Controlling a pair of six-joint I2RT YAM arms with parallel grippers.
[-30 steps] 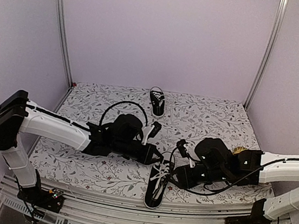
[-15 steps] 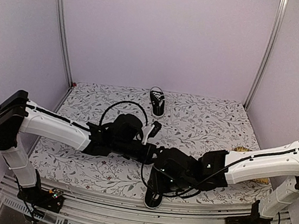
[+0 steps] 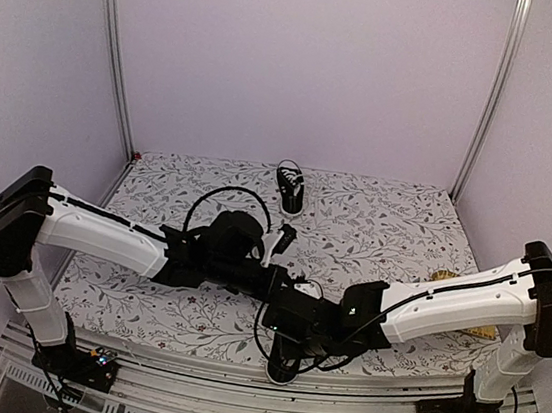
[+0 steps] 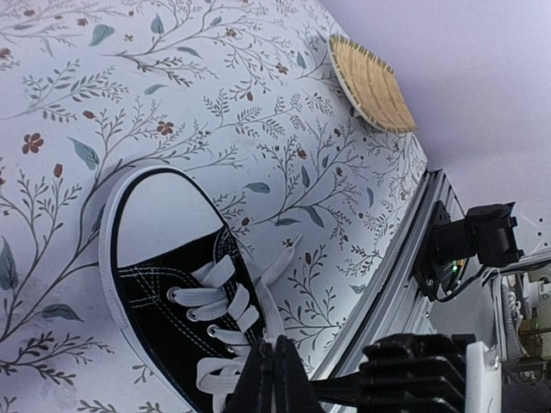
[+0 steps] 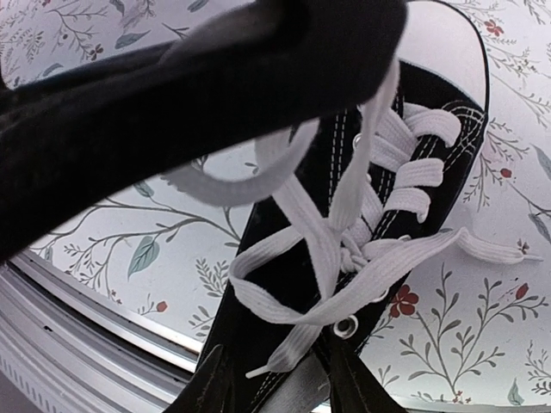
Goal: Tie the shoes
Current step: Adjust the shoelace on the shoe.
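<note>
Lace (image 4: 277, 271) is running up taut into the L gripper (image 4: 274, 366), which is clenching it w/ fingers pressed together. In the R wrist view that strand is rising from the crossed laces to the L gripper's black body overhead. Near shoe (image 5: 250, 335) is lying directly under both grippers. Its white toe cap (image 4: 164, 224) is pointing away from the L gripper. R gripper (image 5: 282, 387) is hanging released, w/ fingers (image 5: 215, 383) spread. The shoe's black side and a loose lace end are lying between them. A loop (image 5: 225, 182) of lace is curving just ahead of the R gripper, below the L one. Whether it is resting on the table (image 3: 385, 220) I can't tell. Far shoe (image 3: 290, 188) is standing well beyond both grippers, twd the back wall. Woven mat (image 4: 370, 82) is lying well ahead of the L gripper, nr the table edge.
</note>
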